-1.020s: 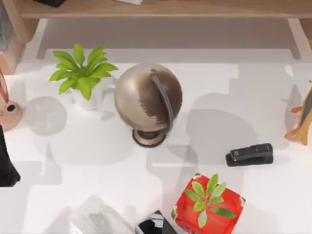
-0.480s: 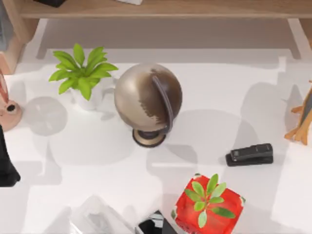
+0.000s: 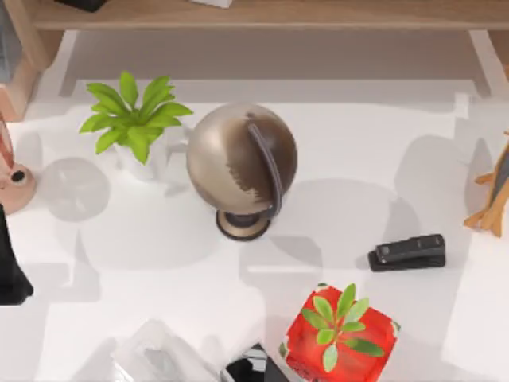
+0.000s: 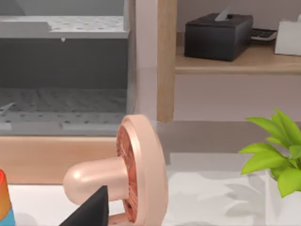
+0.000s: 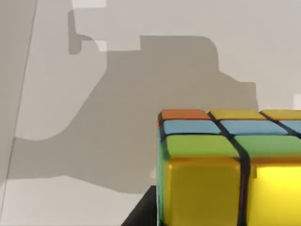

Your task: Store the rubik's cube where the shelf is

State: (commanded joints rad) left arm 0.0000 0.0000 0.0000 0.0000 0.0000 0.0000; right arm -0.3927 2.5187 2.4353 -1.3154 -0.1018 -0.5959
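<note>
Rubik's cube [image 5: 225, 169] seen close in the right wrist view, right up against that camera, above the white surface [image 5: 70, 197] and casting no contact shadow of its own there; judged to be carried by the right hand, though whether the fingers are clamped on it cannot be told; a dark sliver beside the cube's lower edge probably part of that hand.

Shelf [image 3: 262, 14] running along the far edge in the top view, light-brown board with a wooden side support at the left; from the cube, lying across the surface beyond the globe [image 3: 241, 159] and the potted plant [image 3: 134, 119]; long axis left to right, so any point along the board should serve; right arm judged the nearer and already loaded.

Left arm parked at the left edge beside a pink desk fan [image 4: 136, 174]; state of the left hand cannot be told.

Against the earlier frames: objects unmoved, stapler [image 3: 407, 251] and red box with plant [image 3: 338, 330] where they were; large arm shadow shifted rightward and toward the far side, suggesting travel toward the shelf.
</note>
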